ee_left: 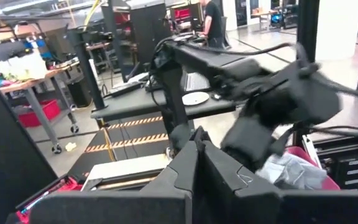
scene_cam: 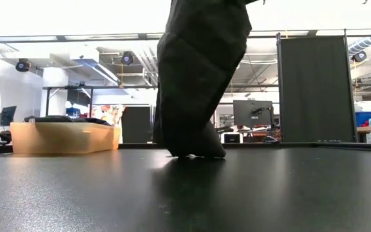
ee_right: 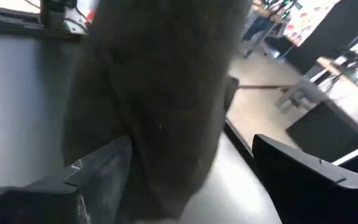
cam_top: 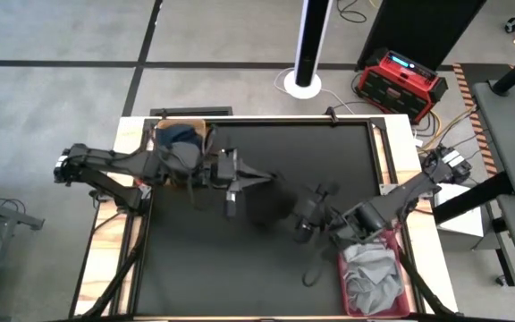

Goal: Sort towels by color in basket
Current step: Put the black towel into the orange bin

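A black towel (scene_cam: 198,77) hangs from above the table's middle, and its lower end rests on the black tabletop. In the high view the towel (cam_top: 266,206) is a dark shape below my left gripper (cam_top: 274,177), which reaches level from the left and is shut on it. My right gripper (cam_top: 304,219) comes from the right and stands open. In the right wrist view the towel (ee_right: 160,81) hangs between its two fingers (ee_right: 98,168). My left gripper pinches the towel's upper end between its shut fingers (ee_left: 188,162), which lie level and point toward the table's right; the fingers hide the place of contact. The towel hangs below them, its lower end (scene_cam: 195,152) on the table. My right gripper: whether its open fingers touch the cloth, I cannot tell.
A tan basket (cam_top: 206,134) at the far left corner holds a navy towel (cam_top: 179,134). A red basket (cam_top: 343,268) at the near right holds grey towels (cam_top: 372,277). In the low view the tan basket (scene_cam: 63,138) stands left of the hanging towel.
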